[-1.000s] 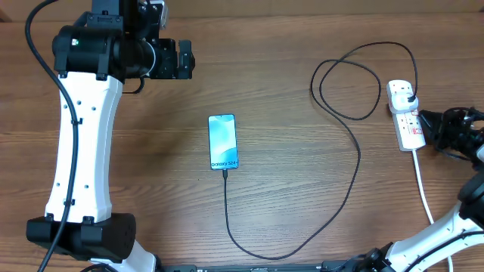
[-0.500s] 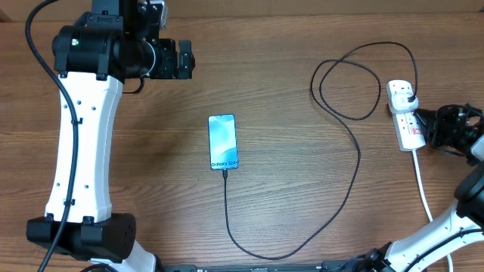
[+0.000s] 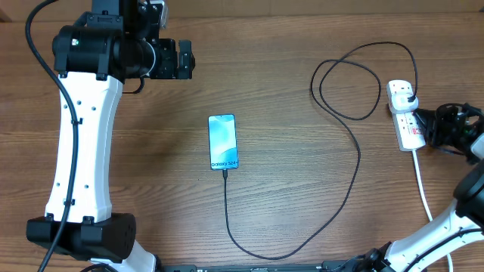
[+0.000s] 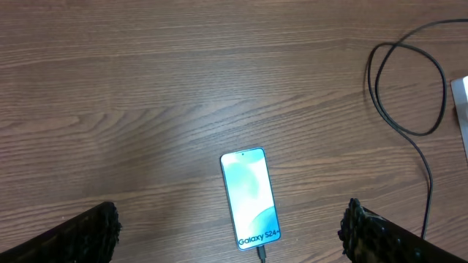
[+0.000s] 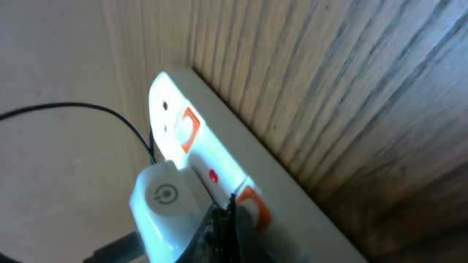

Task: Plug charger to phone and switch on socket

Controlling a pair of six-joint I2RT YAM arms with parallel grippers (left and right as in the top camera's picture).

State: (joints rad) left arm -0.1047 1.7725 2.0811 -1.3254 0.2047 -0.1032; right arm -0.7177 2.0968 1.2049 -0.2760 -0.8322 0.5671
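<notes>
L jaws wide; R jaws closed at glossy white socket [image 5: 219, 150] (orange switches [image 5: 189, 130])

My left arm [image 3: 79, 143] stands tall on the left, wrist bent over so the left gripper [image 3: 184, 59] looks downward, its fingers [image 4: 91, 230] spread wide apart. My right arm [image 3: 454, 225] reaches in from the lower right, with the right gripper [image 3: 427, 126] held low and its fingers [image 5: 218, 232] pinched together.

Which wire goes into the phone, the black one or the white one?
The thin black cable: its tip sits in the phone's bottom edge. The thicker white cord only leaves the power strip, far from the phone.
</notes>
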